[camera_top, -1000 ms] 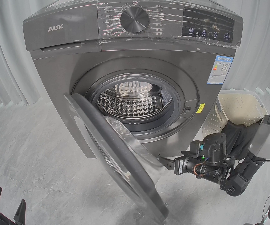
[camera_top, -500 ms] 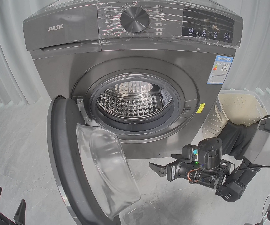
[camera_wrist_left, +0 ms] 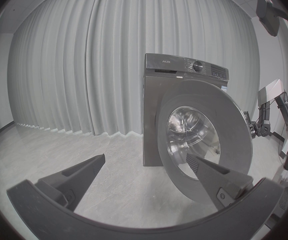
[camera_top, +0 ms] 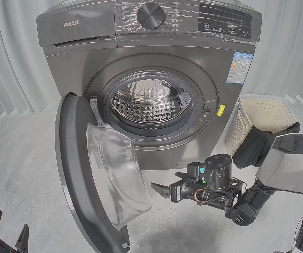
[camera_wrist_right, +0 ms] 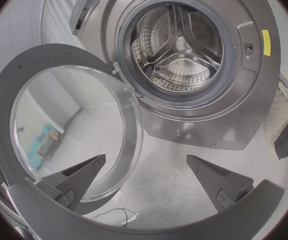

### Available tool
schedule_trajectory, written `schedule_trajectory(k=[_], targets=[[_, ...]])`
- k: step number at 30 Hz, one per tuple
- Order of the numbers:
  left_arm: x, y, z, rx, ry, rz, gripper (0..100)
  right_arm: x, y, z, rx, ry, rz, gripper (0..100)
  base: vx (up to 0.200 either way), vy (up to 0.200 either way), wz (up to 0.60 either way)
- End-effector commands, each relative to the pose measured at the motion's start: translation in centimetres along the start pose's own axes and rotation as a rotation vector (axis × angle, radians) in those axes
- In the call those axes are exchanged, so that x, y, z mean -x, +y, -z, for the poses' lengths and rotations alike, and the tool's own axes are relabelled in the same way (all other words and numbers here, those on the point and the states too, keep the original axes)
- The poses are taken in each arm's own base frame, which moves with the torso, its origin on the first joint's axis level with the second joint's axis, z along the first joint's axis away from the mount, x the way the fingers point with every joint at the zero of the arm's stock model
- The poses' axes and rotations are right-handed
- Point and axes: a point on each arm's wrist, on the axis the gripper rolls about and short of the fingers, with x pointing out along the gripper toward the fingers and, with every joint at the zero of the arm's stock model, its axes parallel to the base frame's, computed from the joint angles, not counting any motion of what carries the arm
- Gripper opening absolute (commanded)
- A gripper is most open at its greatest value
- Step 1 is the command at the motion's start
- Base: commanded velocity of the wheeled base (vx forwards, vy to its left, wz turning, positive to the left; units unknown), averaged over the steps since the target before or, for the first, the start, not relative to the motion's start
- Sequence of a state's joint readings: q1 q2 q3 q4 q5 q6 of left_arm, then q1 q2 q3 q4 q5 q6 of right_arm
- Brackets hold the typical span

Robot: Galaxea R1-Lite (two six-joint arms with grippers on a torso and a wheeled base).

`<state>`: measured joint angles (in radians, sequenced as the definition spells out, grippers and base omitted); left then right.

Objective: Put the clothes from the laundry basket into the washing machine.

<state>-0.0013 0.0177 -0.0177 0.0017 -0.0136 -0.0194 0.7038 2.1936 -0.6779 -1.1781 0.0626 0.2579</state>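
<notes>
Right tool point(camera_top: 165, 184) noted with jaws apart, nothing held, moving leftward after door point(camera_top: 75, 159), which has been swung wide; drum point(camera_top: 148, 101) now exposed. Dark clothes point(camera_top: 253, 146) draped over laundry basket point(camera_top: 263, 101) behind tool; loading judged possible next.

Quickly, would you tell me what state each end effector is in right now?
Left end effector: open, holding nothing.
Right end effector: open, holding nothing.

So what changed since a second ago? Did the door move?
Yes. The washing machine door swung much wider open, toward the robot's left. The right gripper, open and empty, moved leftward after it. The camera shifted a bit too. The dark clothes still hang over the rim of the laundry basket, and the left gripper stayed low and open.
</notes>
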Motion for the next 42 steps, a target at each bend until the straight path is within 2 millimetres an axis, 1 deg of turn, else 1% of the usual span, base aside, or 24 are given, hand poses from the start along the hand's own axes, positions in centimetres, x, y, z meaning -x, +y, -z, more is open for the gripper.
schedule_trajectory(k=[1, 6, 9, 12, 13, 14, 15, 17, 18, 20, 24, 25, 26, 30, 32, 36, 38, 42], targets=[[0.0, 0.0, 0.5, -0.001, -0.002, 0.000, 100, -1.1, 1.1, 0.7, 0.010, 0.011, -0.034, 100, 0.000, 0.000, 0.00], [0.0, 0.0, 0.5, -0.001, -0.002, 0.000, 100, -1.8, 2.5, 2.0, 0.026, 0.033, -0.072, 100, 0.000, 0.000, 0.00], [0.0, 0.0, 0.5, -0.001, -0.002, 0.002, 100, -2.0, 3.3, 1.7, 0.023, 0.012, -0.097, 100, 0.000, 0.000, 0.00], [0.0, 0.0, 0.5, -0.001, -0.002, 0.002, 100, -2.3, 3.3, 1.1, 0.022, -0.013, -0.098, 100, 0.000, 0.000, 0.00], [0.0, 0.0, 0.5, -0.001, -0.002, 0.002, 100, -2.6, 3.1, 0.5, 0.019, -0.030, -0.094, 100, 0.000, 0.000, 0.00], [0.0, 0.0, 0.5, -0.001, -0.002, 0.002, 100, -2.6, 3.1, 0.5, 0.019, -0.030, -0.094, 100, 0.000, 0.000, 0.00], [0.0, 0.0, 0.5, -0.001, -0.002, 0.002, 100, -2.9, 2.7, -0.1, 0.016, -0.046, -0.083, 100, -0.200, 0.000, 0.00], [0.0, 0.0, 0.5, -0.001, -0.002, 0.002, 100, -3.1, 2.4, -0.3, 0.017, -0.053, -0.075, 100, -0.200, 0.000, 0.00], [0.0, 0.0, 0.5, -0.001, -0.002, 0.002, 100, -3.6, 1.7, -0.6, 0.013, -0.053, -0.060, 100, -0.200, 0.000, 0.00], [0.0, 0.0, 0.5, -0.003, -0.002, 0.002, 100, -4.1, 1.7, -0.7, 0.014, -0.043, -0.061, 100, -0.200, 0.000, 0.00], [0.0, 0.0, 0.5, -0.003, -0.002, 0.002, 100, -5.2, 2.0, -1.1, 0.013, -0.034, -0.071, 100, 0.000, 0.000, 0.00], [0.0, 0.0, 0.5, -0.003, -0.002, 0.002, 100, -5.6, 2.4, -1.1, 0.016, -0.036, -0.082, 100, 0.000, 0.000, 0.00], [0.0, 0.0, 0.5, -0.003, -0.002, 0.002, 100, -5.7, 2.4, -1.2, 0.017, -0.037, -0.082, 100, 0.000, 0.000, 0.00], [0.0, 0.0, 0.5, -0.001, -0.002, 0.002, 100, -6.7, 3.8, -1.2, 0.020, -0.034, -0.114, 100, 0.000, 0.000, 0.00], [0.0, 0.0, 0.5, -0.003, -0.002, 0.002, 100, -7.4, 4.2, -0.7, 0.022, -0.031, -0.123, 100, 0.000, 0.000, 0.00], [0.0, 0.0, 0.5, -0.003, -0.002, 0.002, 100, -7.9, 5.1, -0.5, 0.025, -0.040, -0.143, 100, 0.000, 0.000, 0.00], [0.0, 0.0, 0.5, -0.003, -0.002, 0.002, 100, -8.7, 5.5, 0.1, 0.026, -0.042, -0.149, 100, 0.000, 0.000, 0.00], [0.0, 0.0, 0.5, -0.003, -0.002, 0.002, 100, -9.4, 6.5, -0.2, 0.007, -0.072, -0.164, 100, 0.000, 0.000, 0.00]])
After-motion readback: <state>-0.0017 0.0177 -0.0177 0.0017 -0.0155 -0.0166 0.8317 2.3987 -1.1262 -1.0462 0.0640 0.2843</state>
